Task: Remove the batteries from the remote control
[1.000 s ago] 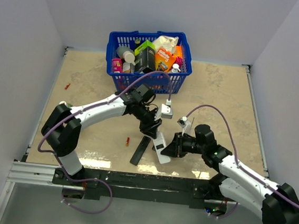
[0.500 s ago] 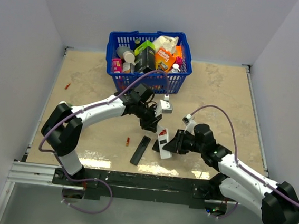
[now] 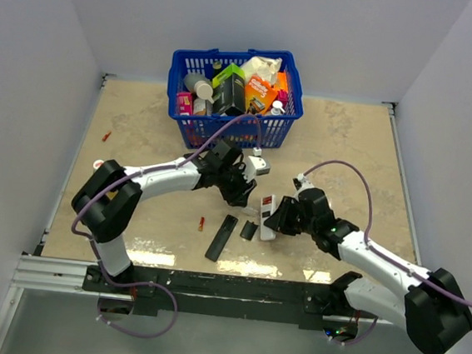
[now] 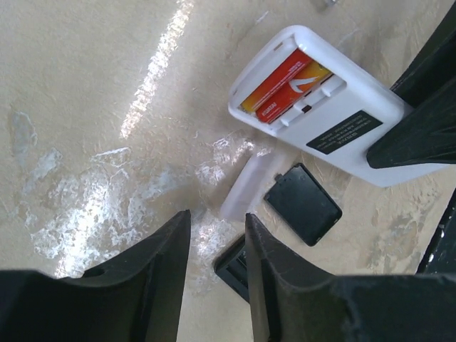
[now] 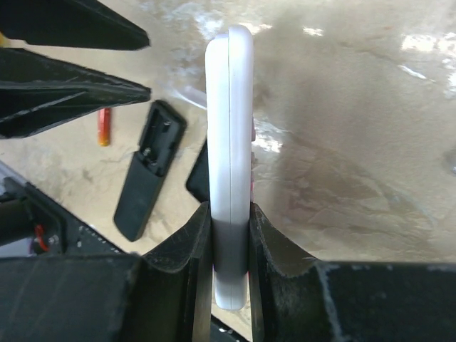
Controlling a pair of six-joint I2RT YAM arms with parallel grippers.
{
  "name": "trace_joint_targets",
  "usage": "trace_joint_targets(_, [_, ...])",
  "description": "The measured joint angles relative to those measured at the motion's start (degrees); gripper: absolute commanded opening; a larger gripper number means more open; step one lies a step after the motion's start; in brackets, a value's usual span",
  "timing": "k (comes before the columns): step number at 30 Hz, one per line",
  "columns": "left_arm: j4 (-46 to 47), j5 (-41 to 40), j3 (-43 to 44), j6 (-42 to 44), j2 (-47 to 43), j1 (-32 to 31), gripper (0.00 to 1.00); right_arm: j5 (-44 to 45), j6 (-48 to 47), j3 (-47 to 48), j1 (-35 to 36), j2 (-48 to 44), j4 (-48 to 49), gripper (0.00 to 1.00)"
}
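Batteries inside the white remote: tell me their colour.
Red, with yellow-orange markings; the left wrist view shows the batteries best, inside the white remote.

batteries (image 4: 285,87) in remote control (image 4: 360,91)

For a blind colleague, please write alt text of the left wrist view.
A white remote shows its open back, two red batteries inside. Beside it lie a white cover and a black cover; the left tool hangs open, empty.
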Motion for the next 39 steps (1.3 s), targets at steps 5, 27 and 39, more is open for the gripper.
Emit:
trace_joint_targets(5, [2.9,-2.4,-1.6,-2.5,-0.7,0.0,0.58,1.6,-0.5,0.0,0.0,0.9,-1.4,0.0])
trace_joint_targets(27, [7.4,-20.0,-9.7,-23.2,-31.0,0.3,0.99,2.0,6.5,-1.7,-0.1,-15.8,-15.5,0.0])
trace_joint_targets(39, [1.9,-19.8,-11.5,-24.9,-34.2,0.3,0.96,-0.5,18.9,-14.8,-0.1,-29.3,-15.8,0.18])
